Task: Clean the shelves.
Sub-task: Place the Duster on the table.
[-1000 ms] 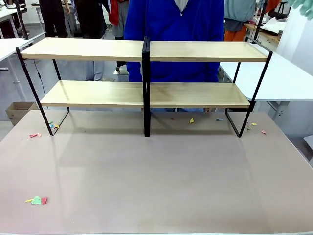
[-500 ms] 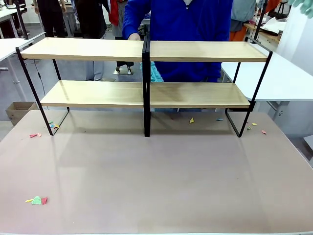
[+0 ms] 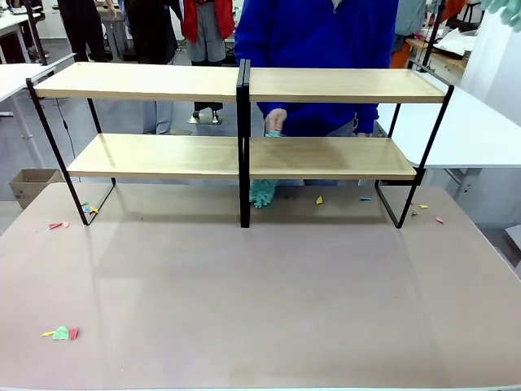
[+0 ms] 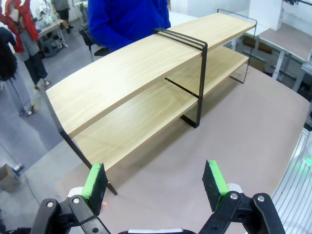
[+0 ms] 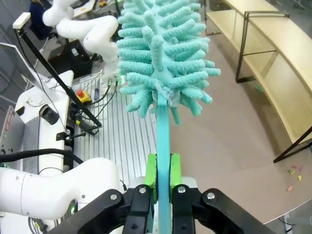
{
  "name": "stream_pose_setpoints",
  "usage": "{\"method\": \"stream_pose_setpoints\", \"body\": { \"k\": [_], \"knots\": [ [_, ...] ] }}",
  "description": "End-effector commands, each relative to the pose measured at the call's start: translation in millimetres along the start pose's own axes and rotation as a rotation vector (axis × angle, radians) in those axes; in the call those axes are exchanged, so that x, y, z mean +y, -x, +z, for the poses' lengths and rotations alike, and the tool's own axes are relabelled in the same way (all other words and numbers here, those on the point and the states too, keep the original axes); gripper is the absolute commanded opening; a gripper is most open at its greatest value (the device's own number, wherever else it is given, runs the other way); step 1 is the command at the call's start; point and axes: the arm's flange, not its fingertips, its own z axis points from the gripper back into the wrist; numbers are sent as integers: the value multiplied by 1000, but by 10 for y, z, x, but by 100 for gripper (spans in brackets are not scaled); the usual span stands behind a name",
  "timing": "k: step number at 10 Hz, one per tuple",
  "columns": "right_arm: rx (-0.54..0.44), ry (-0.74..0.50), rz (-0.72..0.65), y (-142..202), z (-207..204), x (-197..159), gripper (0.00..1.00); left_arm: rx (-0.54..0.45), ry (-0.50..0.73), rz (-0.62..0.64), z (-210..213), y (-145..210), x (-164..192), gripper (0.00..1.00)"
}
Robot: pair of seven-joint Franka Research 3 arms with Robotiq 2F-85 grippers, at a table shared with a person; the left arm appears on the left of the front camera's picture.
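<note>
The shelves (image 3: 244, 156) stand across the far half of the table: two long light-wood boards in a thin black frame with a black centre post. A person in blue stands behind them. Their hand (image 3: 275, 122) holds a teal fluffy duster (image 3: 262, 194) that hangs down behind the lower board to the tabletop, just right of the post. In the left wrist view my left gripper (image 4: 155, 187) is open and empty, above the table in front of the shelves (image 4: 146, 63). My right gripper (image 5: 163, 170) is shut on the thin handle of a second teal duster (image 5: 163, 53), its head pointing away from me.
Small coloured paper scraps lie on the brown tabletop: a green and red cluster (image 3: 61, 332) front left, bits by the left shelf foot (image 3: 88, 209), a yellow one (image 3: 319, 199) under the shelves, several by the right foot (image 3: 419, 210). White tables flank the scene.
The person shifted right and lowered their hand from the upper board to the lower one. Their teal duster now hangs below the lower board. My grippers show no change.
</note>
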Motion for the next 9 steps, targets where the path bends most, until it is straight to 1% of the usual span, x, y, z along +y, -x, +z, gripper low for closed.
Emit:
{"method": "stream_pose_setpoints", "body": {
  "k": [1, 4, 5, 6, 7, 8, 9],
  "knots": [
    [145, -114, 27, -32, -331, -86, 12, -1, 3, 3, -12, 12, 7, 100],
    [382, -249, -15, 218, -1039, -188, 12, -1, 3, 3, -12, 12, 7, 100],
    [447, -294, -48, 324, -1204, -196, 12, -1, 3, 3, -12, 12, 7, 100],
    [496, -320, -50, 397, -1223, -155, 12, -1, 3, 3, -12, 12, 7, 100],
    [403, -239, -49, 326, -953, -60, 12, -1, 3, 3, -12, 12, 7, 100],
    [443, -299, -98, 314, -1278, -235, 12, -1, 3, 3, -12, 12, 7, 100],
    [443, -299, -98, 314, -1278, -235, 12, -1, 3, 3, -12, 12, 7, 100]
  ]
}}
